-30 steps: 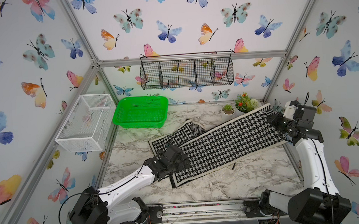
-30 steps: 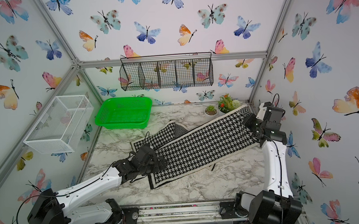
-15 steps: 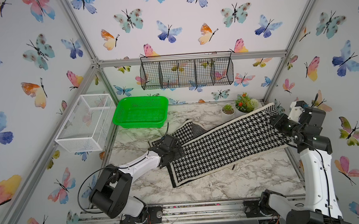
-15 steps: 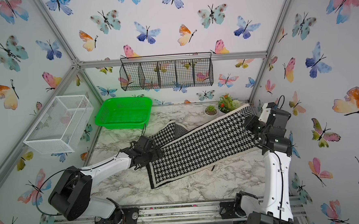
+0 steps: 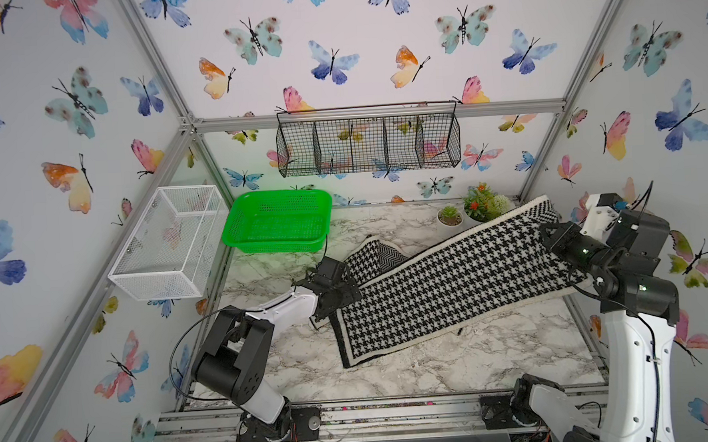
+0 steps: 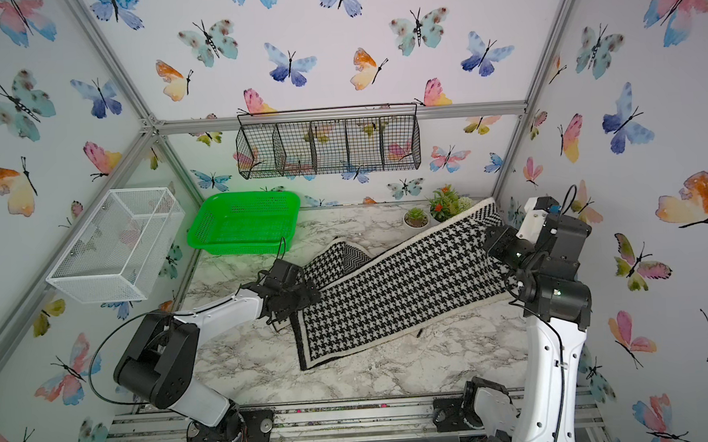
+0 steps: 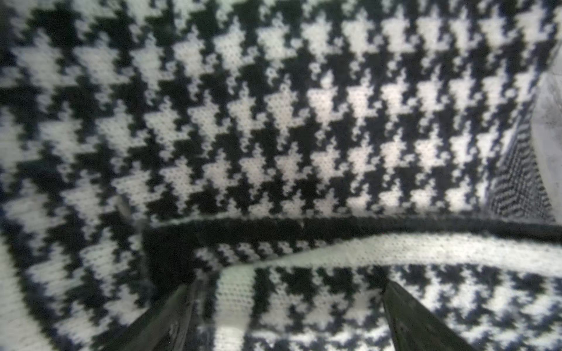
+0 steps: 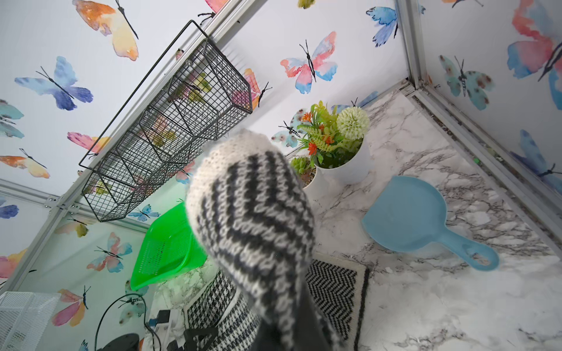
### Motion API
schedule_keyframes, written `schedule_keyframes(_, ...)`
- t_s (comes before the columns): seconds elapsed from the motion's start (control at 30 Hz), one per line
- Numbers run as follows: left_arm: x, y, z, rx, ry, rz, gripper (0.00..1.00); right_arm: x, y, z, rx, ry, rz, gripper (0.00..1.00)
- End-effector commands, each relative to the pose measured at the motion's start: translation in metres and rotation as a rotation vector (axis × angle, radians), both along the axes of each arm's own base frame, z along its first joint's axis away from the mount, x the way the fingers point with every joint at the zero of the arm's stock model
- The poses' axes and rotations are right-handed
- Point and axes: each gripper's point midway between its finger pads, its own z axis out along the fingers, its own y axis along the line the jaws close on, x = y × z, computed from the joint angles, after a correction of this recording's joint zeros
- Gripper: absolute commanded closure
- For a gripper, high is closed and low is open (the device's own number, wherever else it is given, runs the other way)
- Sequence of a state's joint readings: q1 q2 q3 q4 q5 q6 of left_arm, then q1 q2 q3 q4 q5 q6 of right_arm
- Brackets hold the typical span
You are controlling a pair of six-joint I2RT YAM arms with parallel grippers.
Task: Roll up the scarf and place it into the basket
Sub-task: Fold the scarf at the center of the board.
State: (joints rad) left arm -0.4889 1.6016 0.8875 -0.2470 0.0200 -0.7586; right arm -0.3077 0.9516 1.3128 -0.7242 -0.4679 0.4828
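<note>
Scarf [image 5: 451, 283]: lying unrolled across the table [image 5: 393, 373], well apart from the basket [image 5: 278, 244]; rising into the right gripper [image 5: 550, 236]'s clamped fingers; passing beneath the left gripper [image 5: 345, 292]'s spread fingers near its fold.

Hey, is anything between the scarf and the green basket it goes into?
Nothing visible does: bare marble table lies between the scarf and the basket. Only the left arm's thin cable loops by the basket's corner.

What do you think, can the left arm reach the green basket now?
Probably yes. The left gripper is open at the scarf edge, the basket stands just beyond it, and only bare table lies between.
</note>
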Motion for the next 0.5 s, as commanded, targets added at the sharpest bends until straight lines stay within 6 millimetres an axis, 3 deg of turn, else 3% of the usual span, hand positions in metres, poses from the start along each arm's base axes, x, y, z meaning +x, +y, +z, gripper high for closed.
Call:
schedule_keyframes(0.0,0.009,-0.003,0.011,0.02,-0.021,-0.05,0.02,-0.006,0.01,0.009,0.03,-0.032,0.035,0.99)
schedule_keyframes(0.17,0.014,-0.015,0.032,-0.038,-0.047,-0.079,0.01,-0.002,0.023,0.003,0.096,-0.031,0.113,0.99)
schedule_keyframes(0.33,0.011,-0.024,0.049,-0.106,-0.073,-0.106,0.01,0.006,0.034,-0.018,0.119,0.008,0.175,0.99)
schedule_keyframes(0.47,0.005,-0.042,0.054,-0.175,-0.075,-0.163,0.01,0.016,0.057,-0.033,0.108,0.021,0.224,0.99)
